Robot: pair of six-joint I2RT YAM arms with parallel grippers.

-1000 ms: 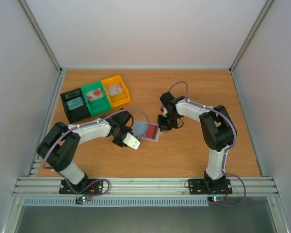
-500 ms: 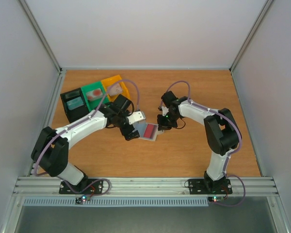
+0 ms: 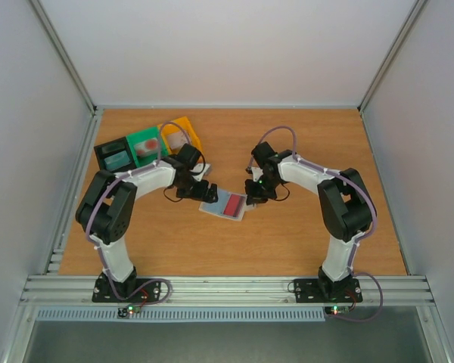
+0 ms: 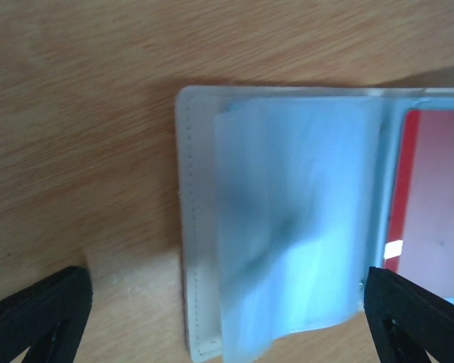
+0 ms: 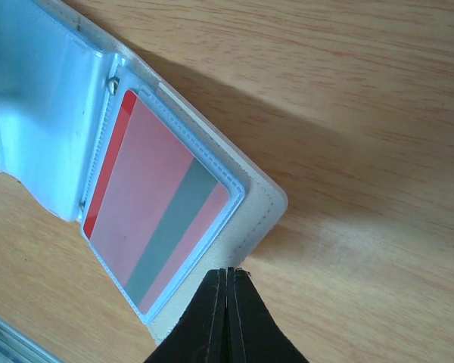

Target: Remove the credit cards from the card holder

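Release is what we see first: a second ago the left gripper (image 4: 227, 283) was narrower and carried over the holder (image 3: 223, 203). Now its jaws stand spread wide above the holder's left half, grasping nothing. The holder has come to lie open on the table (image 3: 287, 242) between the two arms, with a loose clear leaf curling up over the pale blue left pocket. We cannot tell whether a card sits under that leaf. The red card (image 5: 159, 227) is plainly still inside the right pocket. The right gripper (image 5: 227, 276) has kept its place, clenched tight with nothing between its jaws and its tips on the holder's right border, apparently pinning it. We judge the opening step done and no card out yet. The freed left gripper looks ready to reach in for a card.
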